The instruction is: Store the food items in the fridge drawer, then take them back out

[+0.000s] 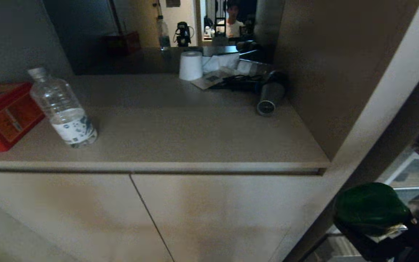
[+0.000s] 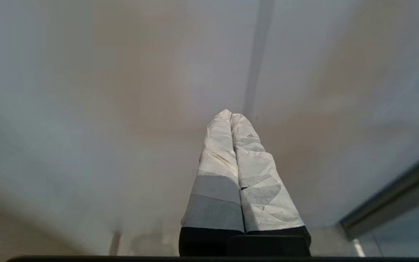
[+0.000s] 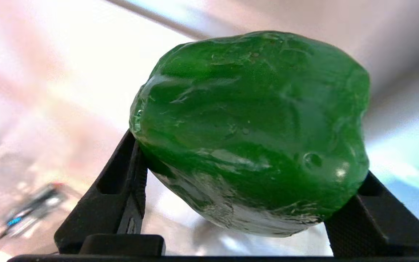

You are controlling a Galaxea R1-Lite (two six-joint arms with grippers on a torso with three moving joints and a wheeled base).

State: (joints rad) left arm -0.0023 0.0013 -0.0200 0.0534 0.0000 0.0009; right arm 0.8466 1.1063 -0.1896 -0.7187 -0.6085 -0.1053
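The head view is dim and a little soft, with the brightest light coming from the lit room reflected in the mirror at the back of the counter, while the cabinet fronts below carry uneven brownish shadow patches. In the left wrist view, the taped fingers (image 2: pixel 227 171) are fairly sharp but the pale surface behind them is blurred. In the right wrist view, the bell pepper (image 3: pixel 253 131) is sharp and glossy with small white glare spots, and its background is overexposed and smeared.
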